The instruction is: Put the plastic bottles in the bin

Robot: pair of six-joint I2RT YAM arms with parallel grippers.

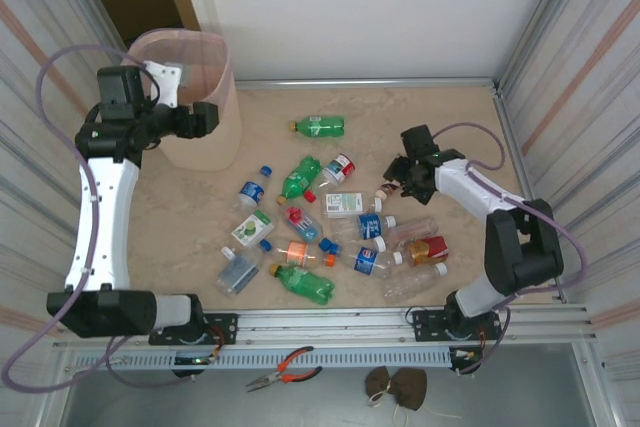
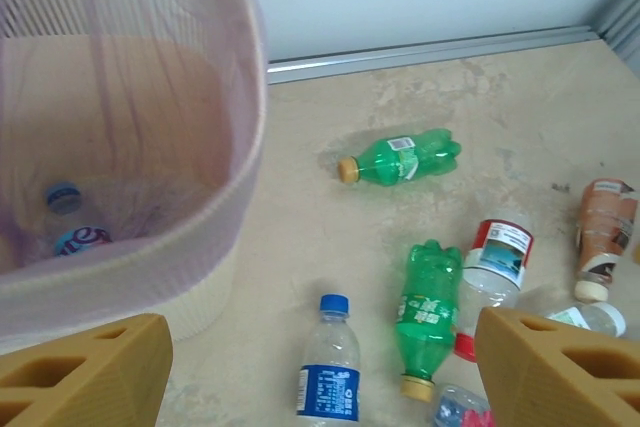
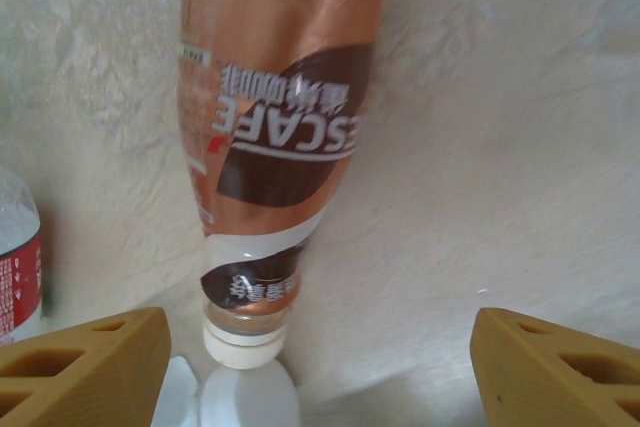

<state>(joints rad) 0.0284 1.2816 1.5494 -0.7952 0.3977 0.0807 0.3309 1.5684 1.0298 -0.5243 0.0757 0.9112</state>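
My right claw agape astride a glossy brown-sleeved bottle on marbled worktop; left claw agape, empty.

Robot lab test cell: ribbed panel walls, aluminium base rail, marble-look tabletop, pliers near edge.

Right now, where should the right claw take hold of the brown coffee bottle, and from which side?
Across the labelled body of the brown coffee bottle, from above: it lies flat, lengthwise inside the open right claw, and tapers toward its white cap.
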